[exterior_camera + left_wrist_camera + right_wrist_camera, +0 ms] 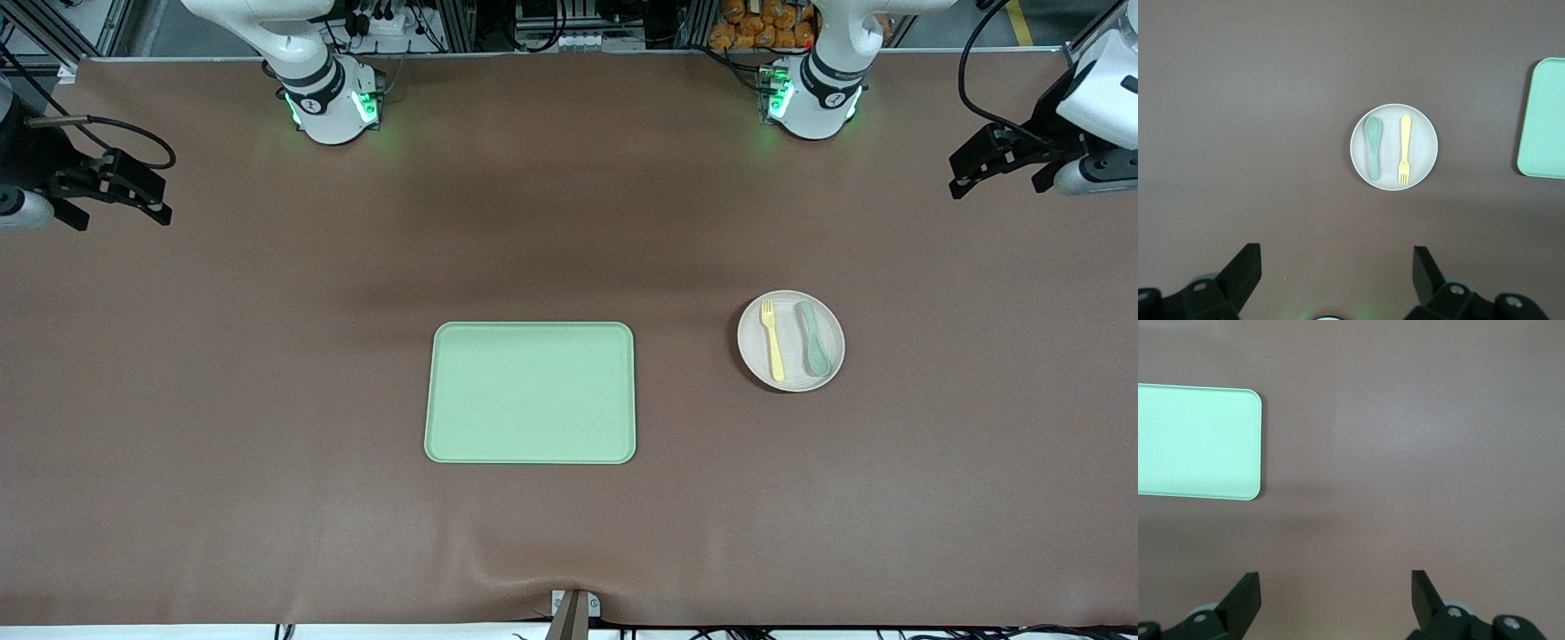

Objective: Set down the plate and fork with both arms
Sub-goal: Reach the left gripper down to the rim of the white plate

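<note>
The plate point(790, 340) sits on the table beside the tray point(531, 392), toward the left arm's end, with bare cloth between the two. On the plate lie the fork point(772, 339) and a spoon point(813, 338), side by side and apart, the fork on the half closer to the tray. The tray holds nothing.

The left gripper point(1003, 164) hangs high over the table's edge at its own end, fingers spread wide. The right gripper point(114, 188) hangs over the table edge at the right arm's end, well away from the tray, fingers likewise spread. Neither holds anything.

Judging from this, nothing is placed yet and the first reach is due. The left arm is the natural one for the plate: come down at the rim, on the side away from the tray, and pinch the edge without tipping it, or the cutlery may slide. The fork is thin and flat, so the fingers should straddle its handle squarely, clear of the spoon.
</note>
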